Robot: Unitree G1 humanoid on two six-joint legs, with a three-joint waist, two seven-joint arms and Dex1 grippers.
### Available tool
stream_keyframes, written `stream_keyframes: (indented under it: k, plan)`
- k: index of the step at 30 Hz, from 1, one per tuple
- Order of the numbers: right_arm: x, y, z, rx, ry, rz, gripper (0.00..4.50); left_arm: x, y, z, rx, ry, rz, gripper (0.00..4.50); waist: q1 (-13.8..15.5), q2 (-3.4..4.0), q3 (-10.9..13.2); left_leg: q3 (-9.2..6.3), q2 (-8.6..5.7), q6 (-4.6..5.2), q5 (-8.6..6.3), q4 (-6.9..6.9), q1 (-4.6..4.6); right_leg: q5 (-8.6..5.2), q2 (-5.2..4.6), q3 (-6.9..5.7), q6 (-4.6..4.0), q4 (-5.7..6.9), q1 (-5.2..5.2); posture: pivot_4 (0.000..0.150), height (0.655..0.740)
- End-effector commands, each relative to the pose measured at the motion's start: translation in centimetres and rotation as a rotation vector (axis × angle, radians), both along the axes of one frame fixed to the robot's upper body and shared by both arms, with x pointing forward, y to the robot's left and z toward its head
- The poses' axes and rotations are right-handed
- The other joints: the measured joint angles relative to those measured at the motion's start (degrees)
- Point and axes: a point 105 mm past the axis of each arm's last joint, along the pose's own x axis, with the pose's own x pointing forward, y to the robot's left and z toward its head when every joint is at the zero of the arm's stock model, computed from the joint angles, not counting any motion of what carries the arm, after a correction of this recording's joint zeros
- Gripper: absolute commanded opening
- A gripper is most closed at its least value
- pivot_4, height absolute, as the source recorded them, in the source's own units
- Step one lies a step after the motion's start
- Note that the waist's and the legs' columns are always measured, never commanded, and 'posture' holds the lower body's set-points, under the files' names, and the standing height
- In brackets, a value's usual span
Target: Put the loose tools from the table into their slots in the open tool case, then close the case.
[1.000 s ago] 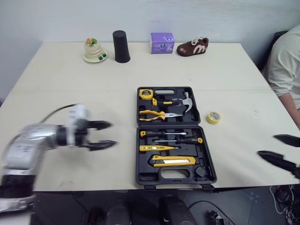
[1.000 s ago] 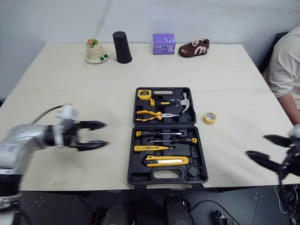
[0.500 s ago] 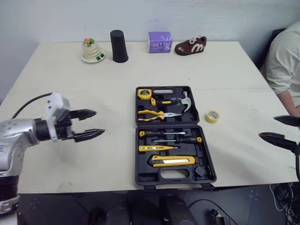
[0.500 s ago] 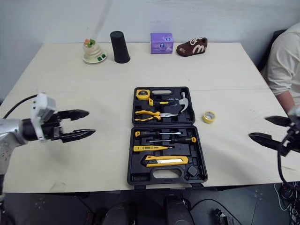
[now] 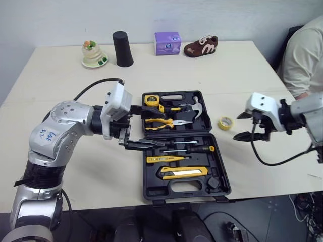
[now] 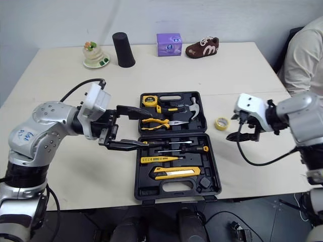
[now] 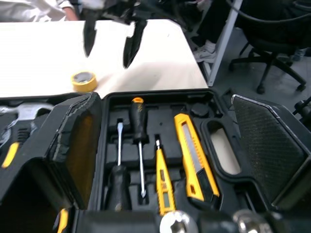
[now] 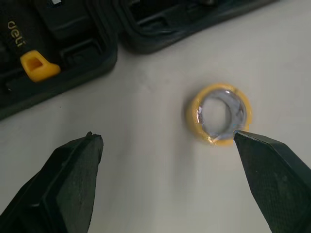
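The black tool case [image 5: 220,166] lies open mid-table, with a hammer [image 5: 195,107], pliers [image 5: 161,121], screwdrivers [image 5: 187,148] and a yellow utility knife [image 5: 184,173] in its slots. A yellow tape roll [image 5: 225,122] lies loose on the table just right of the case. My right gripper [image 5: 241,126] hovers open right beside it. In the right wrist view the tape roll [image 8: 192,119] sits close to one finger of the right gripper [image 8: 166,136]. My left gripper [image 5: 156,126] is open over the case's left side, above the pliers. The left wrist view looks across the case [image 7: 221,99] to the tape roll [image 7: 83,81].
Along the far edge stand a small ornament [image 5: 93,54], a black cup [image 5: 120,49], a purple box [image 5: 167,43] and a brown shoe [image 5: 201,45]. A person [image 5: 303,55] sits at the right. Bare table lies left of the case.
My left gripper swung in from the left side of the table to over the case. My right gripper came in from the right edge to beside the tape roll. The camera has shifted.
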Motion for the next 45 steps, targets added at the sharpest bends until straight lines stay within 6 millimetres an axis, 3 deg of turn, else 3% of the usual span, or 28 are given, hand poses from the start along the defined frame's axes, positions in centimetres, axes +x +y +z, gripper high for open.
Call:
stream_keyframes:
  k: [1,11,15,21,27,30,32,35,37,39,45]
  plan:
    - [0.8,0.3,0.3,-0.033,-0.007,0.022,4.5,-0.6,-0.2,0.7,-0.006,-0.045,-0.017,4.44,-0.1,0.0,0.0,-0.01,0.01,0.0,0.0,0.01,-0.01,0.0,0.0,-0.01,0.0,0.0,0.0,0.15,0.7296]
    - [3.4,1.1,-1.6,-0.098,0.006,0.013,4.5,-0.7,-0.4,1.1,-0.032,-0.061,0.008,4.44,-0.4,0.01,0.0,-0.02,0.04,0.0,0.0,0.05,0.0,0.0,-0.01,0.0,0.0,0.04,0.0,0.15,0.7296]
    - [4.0,1.9,-2.2,-0.092,0.002,0.019,3.28,-0.5,-0.5,1.1,-0.031,-0.068,0.018,4.5,-0.4,0.01,0.0,-0.02,0.05,0.0,0.0,0.05,0.0,0.0,0.01,0.0,0.0,0.05,0.0,0.15,0.7296]
    - [4.1,1.6,-0.5,-0.098,-0.071,0.04,0.09,-0.4,-0.4,0.9,-0.029,-0.06,0.022,4.5,-0.4,0.02,0.0,-0.02,0.07,0.0,0.0,0.05,0.0,0.0,0.02,0.0,0.0,0.08,0.0,0.15,0.7296]
    - [-2.2,3.3,1.5,-0.033,-0.055,0.264,0.03,-1.7,-0.2,-0.8,0.005,-0.021,-0.006,4.5,-0.1,0.05,0.0,-0.14,0.31,-0.05,-0.03,-0.01,-0.07,-0.01,0.0,-0.09,0.01,0.0,0.01,0.15,0.7296]
    - [-7.2,5.4,2.2,0.07,-0.019,0.374,0.03,-2.7,-0.1,-2.1,0.053,-0.014,-0.032,4.5,0.0,0.05,0.0,-0.2,0.31,-0.07,-0.04,0.07,-0.1,-0.01,0.0,-0.13,0.01,0.04,0.03,0.15,0.7296]
    - [-9.6,6.3,1.9,0.101,0.019,0.401,0.03,-3.6,-0.2,-2.9,0.091,-0.02,-0.07,4.5,-0.1,0.05,0.0,-0.31,0.32,-0.07,-0.04,0.07,-0.05,-0.02,0.01,-0.1,-0.01,0.01,0.14,0.15,0.7296]
    - [-12.5,8.1,-0.7,0.125,0.059,0.429,0.03,-4.6,-0.4,-3.7,0.11,0.021,-0.118,4.5,-0.1,-0.01,0.0,-0.38,0.29,-0.07,-0.05,0.08,0.0,-0.03,0.02,-0.09,-0.02,-0.03,0.25,0.15,0.7296]
    - [-13.7,8.9,-1.8,0.159,0.08,0.42,0.03,-4.8,-0.5,-4.2,0.121,0.036,-0.132,4.5,0.0,-0.05,0.0,-0.6,0.23,-0.08,-0.05,0.08,0.01,-0.05,0.02,-0.03,-0.07,-0.12,0.39,0.15,0.7296]
    - [-13.6,9.1,-2.6,0.179,0.077,0.362,0.03,-5.1,-0.5,-4.5,0.139,0.034,-0.149,4.5,0.1,-0.05,0.0,-0.61,0.02,-0.07,-0.04,0.09,-0.02,-0.05,-0.02,0.02,-0.07,-0.07,0.35,0.15,0.7296]
    - [-14.9,8.4,-5.0,0.129,0.14,0.324,0.03,-5.1,-0.6,-4.3,0.141,0.038,-0.161,4.5,0.3,-0.06,0.0,-0.61,-0.12,0.01,-0.05,0.08,-0.05,-0.04,-0.12,0.03,-0.05,-0.14,0.36,0.15,0.7296]
